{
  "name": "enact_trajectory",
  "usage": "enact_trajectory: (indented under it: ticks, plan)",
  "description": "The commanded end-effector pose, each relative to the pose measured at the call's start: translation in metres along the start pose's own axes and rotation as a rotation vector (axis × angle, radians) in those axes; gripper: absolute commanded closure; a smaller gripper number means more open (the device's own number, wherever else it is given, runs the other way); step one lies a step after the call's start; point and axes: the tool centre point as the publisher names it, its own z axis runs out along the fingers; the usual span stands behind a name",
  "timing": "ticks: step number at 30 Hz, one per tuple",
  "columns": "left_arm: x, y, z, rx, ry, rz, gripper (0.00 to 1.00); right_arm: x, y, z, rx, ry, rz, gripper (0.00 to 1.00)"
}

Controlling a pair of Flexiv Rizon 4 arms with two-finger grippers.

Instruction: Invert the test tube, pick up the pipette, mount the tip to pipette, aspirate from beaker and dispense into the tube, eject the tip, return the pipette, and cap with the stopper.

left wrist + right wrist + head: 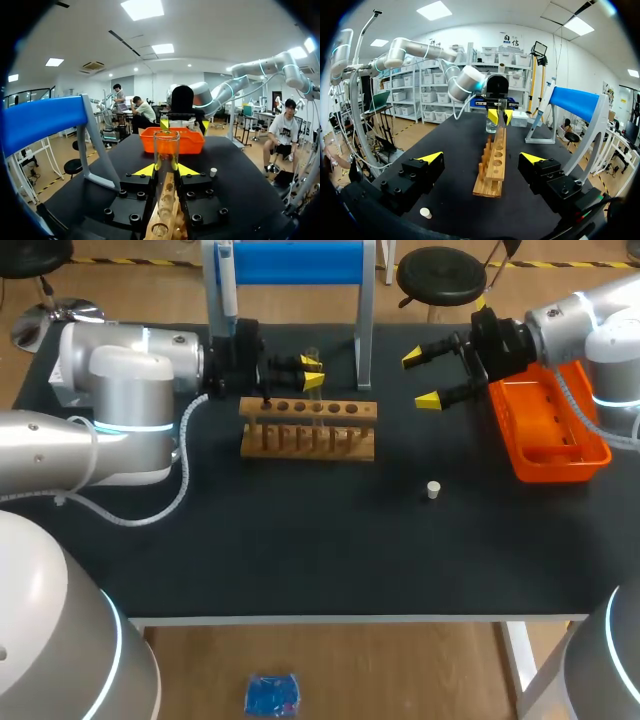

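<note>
The left gripper [311, 373] is clamping the test tube [166, 150] above the wooden rack [308, 428]. The right gripper [420, 379] is hanging wide open at the rack's two o'clock. The stopper [433, 490] is lying at its four o'clock.

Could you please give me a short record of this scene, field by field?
left gripper: shut on tube, held upright at rack
right gripper: open, empty, beside tray
stopper: on table, apart from rack
pipette: hanging on stand
</note>
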Motion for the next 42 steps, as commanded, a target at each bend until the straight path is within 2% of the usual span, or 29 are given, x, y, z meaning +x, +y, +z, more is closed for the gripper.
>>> enact_trajectory:
  ticks: [1,13,14,15,35,42]
  plan:
    - [-0.003,-0.001,0.002,-0.012,0.014,-0.002,1.0,-0.001,-0.001,0.0,-0.001,0.002,-0.001,0.0]
    - [-0.004,-0.002,0.006,-0.019,0.028,0.011,1.0,-0.001,-0.001,0.0,-0.001,0.002,-0.001,0.0]
    - [-0.004,-0.002,0.006,-0.019,0.028,0.01,0.54,-0.001,-0.001,0.0,-0.001,0.002,-0.001,0.0]
    - [-0.004,-0.002,0.006,-0.021,0.025,0.01,0.0,-0.001,-0.001,0.0,-0.001,0.002,-0.001,0.0]
    - [-0.003,-0.005,0.0,-0.029,0.005,0.018,0.0,-0.001,-0.001,0.0,-0.001,0.002,-0.001,0.0]
    - [0.0,-0.014,-0.012,-0.05,-0.018,-0.049,0.0,-0.001,-0.001,0.0,-0.001,0.002,-0.001,0.0]
